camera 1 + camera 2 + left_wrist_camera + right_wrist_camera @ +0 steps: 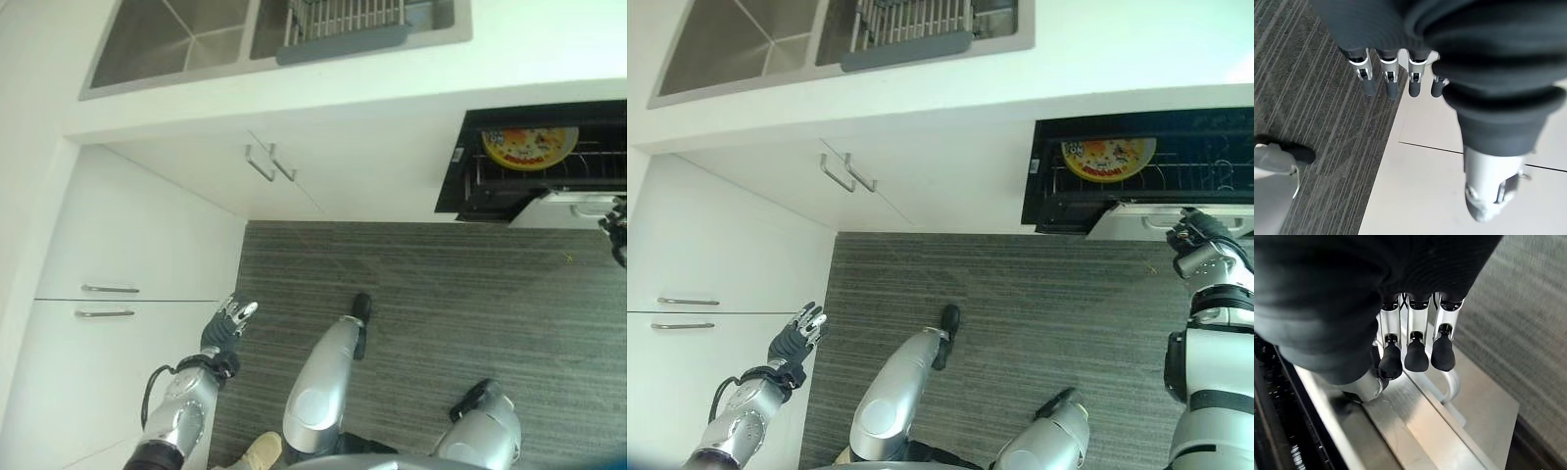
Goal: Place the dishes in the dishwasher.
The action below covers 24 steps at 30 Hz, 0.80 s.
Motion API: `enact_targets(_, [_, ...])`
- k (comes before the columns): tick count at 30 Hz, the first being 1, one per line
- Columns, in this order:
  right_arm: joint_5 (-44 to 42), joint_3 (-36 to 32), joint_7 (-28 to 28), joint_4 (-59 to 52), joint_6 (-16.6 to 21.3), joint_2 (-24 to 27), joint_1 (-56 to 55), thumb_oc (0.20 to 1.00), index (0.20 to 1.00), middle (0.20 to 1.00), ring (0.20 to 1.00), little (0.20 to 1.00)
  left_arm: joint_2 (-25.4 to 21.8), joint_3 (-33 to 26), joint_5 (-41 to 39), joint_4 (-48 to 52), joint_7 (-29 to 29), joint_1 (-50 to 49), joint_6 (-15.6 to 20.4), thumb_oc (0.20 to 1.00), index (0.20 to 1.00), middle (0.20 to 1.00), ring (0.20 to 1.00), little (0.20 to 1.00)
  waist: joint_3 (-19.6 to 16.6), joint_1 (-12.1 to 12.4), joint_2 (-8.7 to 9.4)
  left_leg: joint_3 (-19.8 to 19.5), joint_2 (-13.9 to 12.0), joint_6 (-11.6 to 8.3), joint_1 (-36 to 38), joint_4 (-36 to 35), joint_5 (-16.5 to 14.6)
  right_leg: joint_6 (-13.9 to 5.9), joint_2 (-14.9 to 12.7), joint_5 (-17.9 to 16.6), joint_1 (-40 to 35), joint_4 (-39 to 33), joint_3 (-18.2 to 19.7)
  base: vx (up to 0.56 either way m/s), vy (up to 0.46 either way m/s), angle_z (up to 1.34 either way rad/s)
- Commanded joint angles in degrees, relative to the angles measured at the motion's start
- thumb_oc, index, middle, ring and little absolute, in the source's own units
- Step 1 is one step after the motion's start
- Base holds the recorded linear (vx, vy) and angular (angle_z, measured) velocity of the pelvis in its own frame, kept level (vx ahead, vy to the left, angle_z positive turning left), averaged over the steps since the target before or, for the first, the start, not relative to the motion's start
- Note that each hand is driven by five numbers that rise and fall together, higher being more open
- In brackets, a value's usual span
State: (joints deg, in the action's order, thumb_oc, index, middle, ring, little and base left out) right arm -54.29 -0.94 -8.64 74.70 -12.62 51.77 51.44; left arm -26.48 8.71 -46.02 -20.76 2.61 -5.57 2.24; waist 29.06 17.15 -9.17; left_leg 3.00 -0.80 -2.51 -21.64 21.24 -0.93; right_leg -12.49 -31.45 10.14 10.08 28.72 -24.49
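Dish: a round yellow plate with a colourful printed picture (1108,157) lies nearly flat in the wire rack (1195,176) of the open black dishwasher (1048,191), at the upper right of the right eye view.
Dishwasher door: a silver panel with a curved metal handle (1449,382), half open, below the rack.
Right hand (1195,235): at the right edge of the frame, over the top of the door; fingers (1417,355) bent down towards the handle, grasping its top edge.
Left hand (798,333): lower left, beside the white cabinet fronts (715,264), above the grey striped carpet (1019,294); fingers (1388,81) released and straight, empty.
Surface: white counter (1117,69) with a steel sink (735,44) and a grey drainer rack (911,24) at the top left.
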Motion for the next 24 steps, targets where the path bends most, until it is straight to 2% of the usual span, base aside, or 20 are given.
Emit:
enact_targets(1, [1.9,6.1,2.7,-7.0,4.2,3.5,17.0,0.2,0.2,0.2,0.2,0.2,-5.2,-0.6,2.4,1.4,2.2,-1.9,0.9,1.0,1.0,1.0,1.0,1.0,-2.2,3.2,-0.31,-6.1,-3.1,-3.97,0.1,-4.7,1.5,-0.52,-0.6,-14.2,3.6,-10.9,4.1,0.07,-0.021,0.12])
enact_targets(5, [6.3,12.3,1.7,-5.0,4.4,7.0,25.2,0.2,0.2,0.2,0.2,0.2,-6.3,-2.7,4.3,1.7,4.0,-2.8,2.7,1.0,1.0,1.0,1.0,1.0,-3.1,5.7,-1.44,-7.3,-1.6,-3.88,-1.7,-11.9,5.6,-2.11,-0.5,-19.4,1.4,-21.7,1.0,0.05,0.01,0.05])
enact_targets(8, [6.8,15.2,1.0,-5.0,4.8,8.2,29.5,0.2,0.2,0.2,0.2,0.2,-7.2,-4.4,5.1,1.4,5.2,-3.2,2.9,1.0,1.0,1.0,1.0,1.0,-3.2,7.1,-1.89,-7.7,-1.0,-3.83,-2.9,-13.6,6.8,-2.51,-0.4,-21.0,0.4,-25.1,-0.7,0.1,-0.002,0.18])
enact_targets(9, [6.9,16.2,0.7,-5.1,4.7,8.6,31.2,0.2,0.2,0.2,0.2,0.2,-7.8,-5.2,5.4,1.2,6.2,-3.8,3.1,1.0,1.0,1.0,1.0,1.0,-3.6,7.9,-1.79,-8.2,-0.9,-4.02,-2.8,-14.3,6.0,-2.51,0.0,-20.0,-0.8,-26.1,-1.0,0.14,-0.028,0.21])
enact_targets(14, [4.8,19.2,-0.1,-5.8,6.0,10.2,37.1,0.2,0.2,0.2,0.2,0.2,-10.5,-8.8,6.8,0.6,8.4,-5.8,3.1,1.0,1.0,1.0,1.0,1.0,-4.4,9.9,-1.09,-9.4,-0.2,-4.02,-5.0,-14.3,6.6,-2.51,0.8,-20.4,-3.8,-29.3,-3.1,0.09,-0.041,0.12])
enact_targets(19, [3.1,20.0,1.6,-7.2,6.4,9.4,38.1,0.2,0.2,0.2,0.2,0.2,-12.8,-10.9,8.4,1.2,11.5,-7.8,3.0,1.0,1.0,1.0,1.0,1.0,-5.0,10.1,-0.73,-9.5,-0.3,-4.22,-6.7,-11.6,5.7,-2.51,1.6,-20.5,-6.2,-31.1,-3.4,0.06,-0.032,0.04])
enact_targets(24, [4.8,20.7,5.8,-9.5,7.0,7.7,35.6,0.2,0.2,0.2,0.2,0.2,-14.6,-12.0,5.8,7.0,10.9,-8.1,1.7,1.0,1.0,1.0,1.0,1.0,-3.9,9.8,-0.05,-8.4,-1.5,-4.81,-8.3,-9.9,5.4,-2.51,2.4,-21.1,-7.3,-33.4,-3.5,-0.05,-0.013,-0.17])
